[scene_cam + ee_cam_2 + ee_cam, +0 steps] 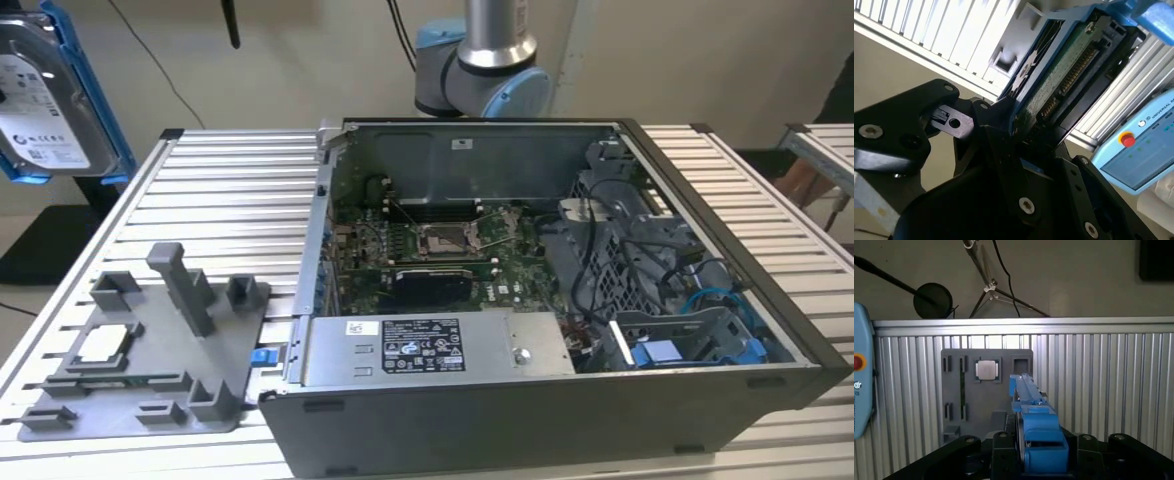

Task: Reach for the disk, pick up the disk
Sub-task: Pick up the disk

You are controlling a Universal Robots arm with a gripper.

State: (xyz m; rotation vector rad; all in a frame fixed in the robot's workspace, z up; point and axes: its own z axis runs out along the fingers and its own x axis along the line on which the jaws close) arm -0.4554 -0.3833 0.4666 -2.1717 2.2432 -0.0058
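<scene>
We find the disk (43, 95) at the upper left of the exterior view, raised well above the counter (200, 170) and apart from the open computer case (534, 430). In the second wrist view the hand (1029, 132) is clenched on one end of the disk, and the green circuit board (1064, 75) faces the camera. Most of the disk's length juts out beyond the black fingers (991, 117). That overhang is our main worry: held near one end, the disk may act as a lever, so a jolt or quick swing of the arm could make it pivot or creep out of the grip. In the first wrist view the fingers seem to bear on the blue bracket (1040, 435). We judge that smooth plastic could flex or slide more readily than bare metal. We cannot tell how deep the disk sits between the fingers. The grey fixture (969, 405) and the CPU chip (987, 370) lie beyond the disk, so a drop here could strike them or the ribbed counter and shock the drive.
</scene>
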